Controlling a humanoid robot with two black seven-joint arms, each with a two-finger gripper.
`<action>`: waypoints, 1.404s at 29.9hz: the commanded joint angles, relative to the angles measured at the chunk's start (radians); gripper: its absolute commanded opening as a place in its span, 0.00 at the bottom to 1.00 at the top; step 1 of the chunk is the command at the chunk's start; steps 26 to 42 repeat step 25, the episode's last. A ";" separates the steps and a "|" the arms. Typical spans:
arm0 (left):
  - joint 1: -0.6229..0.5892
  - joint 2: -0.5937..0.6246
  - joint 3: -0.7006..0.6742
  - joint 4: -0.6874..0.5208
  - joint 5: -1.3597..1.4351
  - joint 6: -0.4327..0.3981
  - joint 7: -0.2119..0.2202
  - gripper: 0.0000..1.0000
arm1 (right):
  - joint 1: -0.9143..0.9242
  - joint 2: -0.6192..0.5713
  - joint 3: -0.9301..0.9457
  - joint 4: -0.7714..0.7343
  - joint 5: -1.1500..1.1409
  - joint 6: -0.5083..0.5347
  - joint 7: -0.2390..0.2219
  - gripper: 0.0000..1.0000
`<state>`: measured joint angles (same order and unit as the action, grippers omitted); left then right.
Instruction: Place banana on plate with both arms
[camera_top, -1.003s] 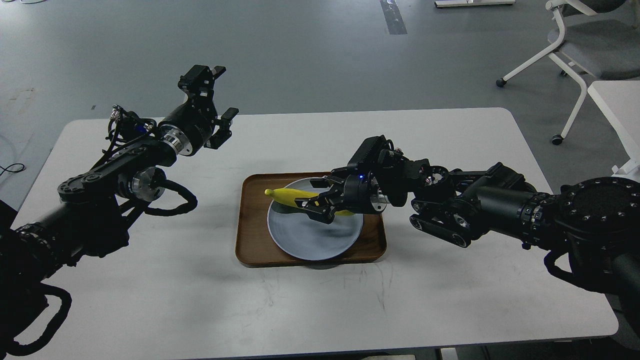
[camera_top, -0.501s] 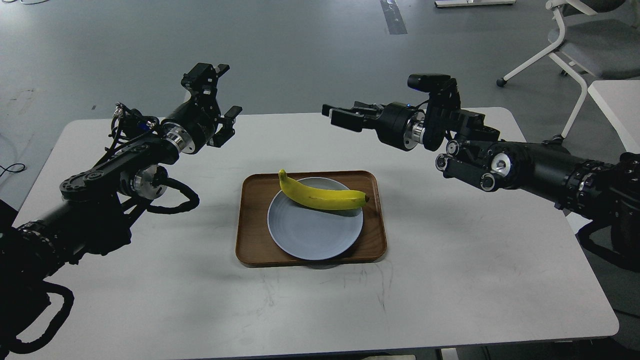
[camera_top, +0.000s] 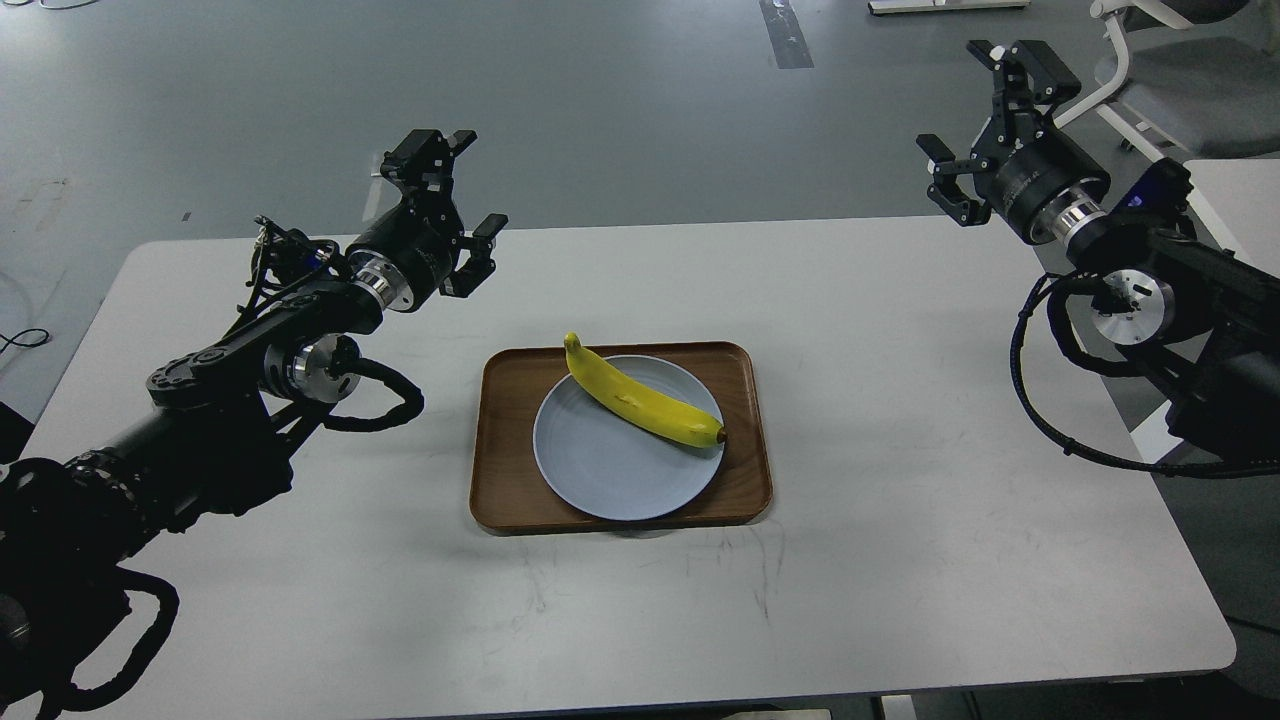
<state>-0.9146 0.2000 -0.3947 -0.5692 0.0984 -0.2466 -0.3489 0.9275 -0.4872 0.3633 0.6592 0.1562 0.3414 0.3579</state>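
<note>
The yellow banana (camera_top: 645, 396) lies across the upper right part of the pale blue-grey plate (camera_top: 600, 468), stem to the upper left and dark tip at the plate's right rim. The plate sits in a brown wooden tray (camera_top: 505, 470) at the table's middle. My left gripper (camera_top: 462, 195) is open and empty, held above the table's far left, well apart from the plate. My right gripper (camera_top: 975, 110) is open and empty, raised high past the table's far right corner.
The white table (camera_top: 900, 520) carries only the tray. A grey office chair (camera_top: 1170, 90) stands on the floor behind the right arm. A second white table's edge (camera_top: 1235, 210) shows at the far right.
My right gripper let go of the banana on the plate, then rose and drew back far to the upper right. The banana settled and turned a little on the plate. My left arm shifted slightly right.
</note>
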 joint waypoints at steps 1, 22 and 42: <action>0.017 -0.007 -0.007 -0.001 -0.003 -0.002 0.001 0.98 | -0.074 0.004 0.127 0.013 0.035 0.004 -0.068 1.00; 0.077 0.036 -0.004 0.009 -0.005 -0.094 -0.007 0.99 | 0.036 0.076 -0.109 0.017 -0.027 0.070 -0.198 1.00; 0.080 0.056 -0.006 0.009 -0.006 -0.097 -0.008 0.99 | 0.025 0.076 -0.109 0.022 -0.027 0.070 -0.192 1.00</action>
